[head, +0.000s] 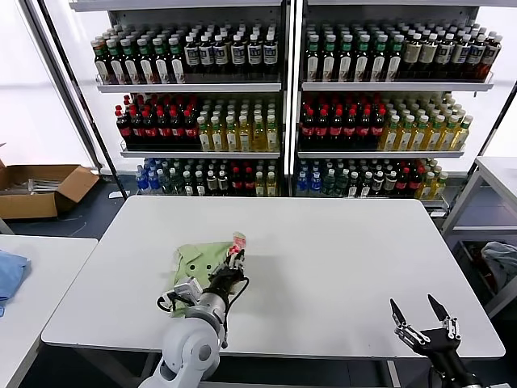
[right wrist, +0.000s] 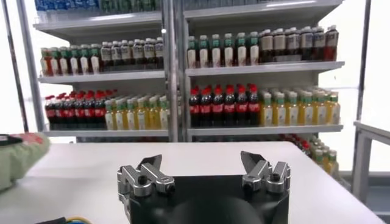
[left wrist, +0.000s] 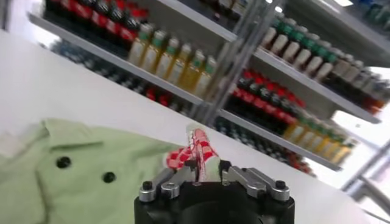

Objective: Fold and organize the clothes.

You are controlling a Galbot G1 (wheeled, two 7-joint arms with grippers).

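The light green shirt lies bunched on the white table, left of the middle and near the front. Its collar and dark buttons show in the left wrist view. My left gripper is at the shirt's right edge, shut on a raised fold that bears the red-and-white print. My right gripper is open and empty, off the table's front right corner, far from the shirt. In its own view the jaws stand wide apart, and a bit of green shirt shows at the edge.
Shelves of bottles stand behind the table. A second table at the left holds a blue cloth. A cardboard box sits on the floor at the left. A grey-blue cloth lies by a side table at the right.
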